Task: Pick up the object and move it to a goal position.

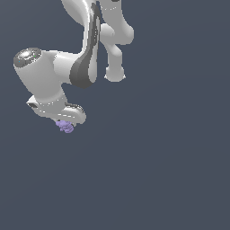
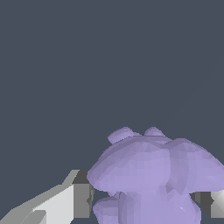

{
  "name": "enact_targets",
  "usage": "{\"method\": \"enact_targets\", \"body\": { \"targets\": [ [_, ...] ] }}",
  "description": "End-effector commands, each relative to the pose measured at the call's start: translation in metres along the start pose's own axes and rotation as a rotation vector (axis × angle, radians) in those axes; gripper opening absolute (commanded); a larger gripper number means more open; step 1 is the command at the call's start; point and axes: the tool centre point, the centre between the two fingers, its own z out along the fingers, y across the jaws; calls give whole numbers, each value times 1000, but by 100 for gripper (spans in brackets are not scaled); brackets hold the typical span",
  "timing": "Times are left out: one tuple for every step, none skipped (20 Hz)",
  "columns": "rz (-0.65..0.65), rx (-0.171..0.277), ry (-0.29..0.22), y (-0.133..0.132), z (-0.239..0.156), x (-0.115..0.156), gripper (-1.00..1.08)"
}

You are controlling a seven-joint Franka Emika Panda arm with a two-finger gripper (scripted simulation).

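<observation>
The white gripper [image 1: 66, 122] has its 2 fingers [image 2: 65, 201] clamped on the lumpy lavender object [image 2: 153, 175], which bulges out between them.

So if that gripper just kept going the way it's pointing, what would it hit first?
The purple blob is already between the gripper's fingers. Beyond it only plain dark grey shows, so the way looks free, though depth is hard to judge.

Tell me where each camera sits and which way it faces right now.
Exterior view: off the arm, mount not on record; it faces the white arm, with the gripper over the purple object.
Wrist view: on the wrist, looking along the fingers at the object between them.
Shared: the object and the gripper.
</observation>
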Motion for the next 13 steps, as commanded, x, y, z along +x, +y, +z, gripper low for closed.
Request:
{"method": "enact_targets", "body": {
  "targets": [
    [-2,0,-1,14,-9,4,-100],
    [-2,0,-1,18,-12,6,-100],
    [-2,0,-1,21,-14,7,-100],
    [-2,0,-1,24,-16,8,-100],
    [-2,0,-1,27,-17,9,-100],
    [-2,0,-1,29,-18,10,-100],
    [-2,0,-1,30,-19,10,-100],
    [-2,0,-1,31,-20,11,-100],
    [-2,0,-1,31,-20,11,-100],
    [-2,0,-1,31,-20,11,-100],
    [-2,0,-1,30,-19,11,-100],
    [-2,0,-1,29,-19,11,-100],
    [-2,0,-1,29,-19,11,-100]
  ]
}}
